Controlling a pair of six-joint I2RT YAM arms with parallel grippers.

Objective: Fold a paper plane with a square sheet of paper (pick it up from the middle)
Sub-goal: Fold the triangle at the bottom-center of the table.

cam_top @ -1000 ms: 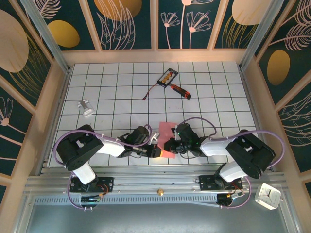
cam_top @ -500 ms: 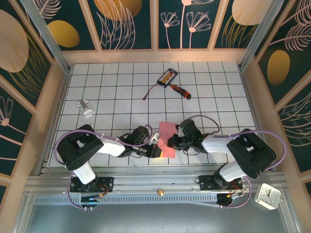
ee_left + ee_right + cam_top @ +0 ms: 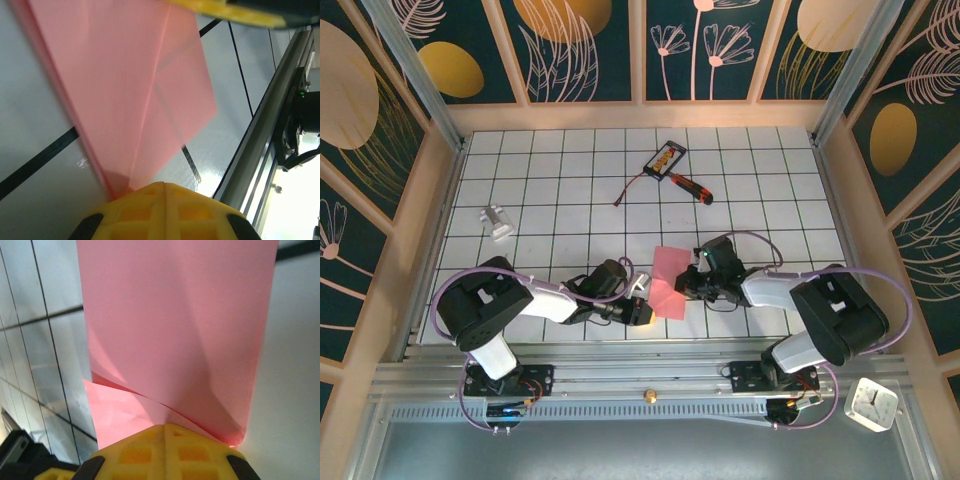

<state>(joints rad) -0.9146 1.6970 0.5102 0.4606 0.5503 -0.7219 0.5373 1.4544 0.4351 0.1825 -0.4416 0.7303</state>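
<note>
Together left claw (image 3: 643, 311) and right claw (image 3: 686, 288) touch one paper sheet (image 3: 668, 272)

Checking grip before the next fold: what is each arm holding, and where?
Neither holds the pink paper sheet: left gripper touches its left side, right gripper presses on its fold.

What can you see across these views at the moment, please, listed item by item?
pink paper sheet: one, pink-red, partly folded, near centre of the table, between the grippers
screwdriver: one, red and black, far centre of the table
card: one, black and orange, just beyond the screwdriver
thin cord: one, dark, left of the screwdriver
small block: one, white-grey, left side of the table
clock: one, white, off the table, near right
table: one, white with a black grid
left gripper: one, yellow pads, shut, touching the sheet's near-left edge
right gripper: one, yellow pads, shut, pressing on the sheet's fold
</note>
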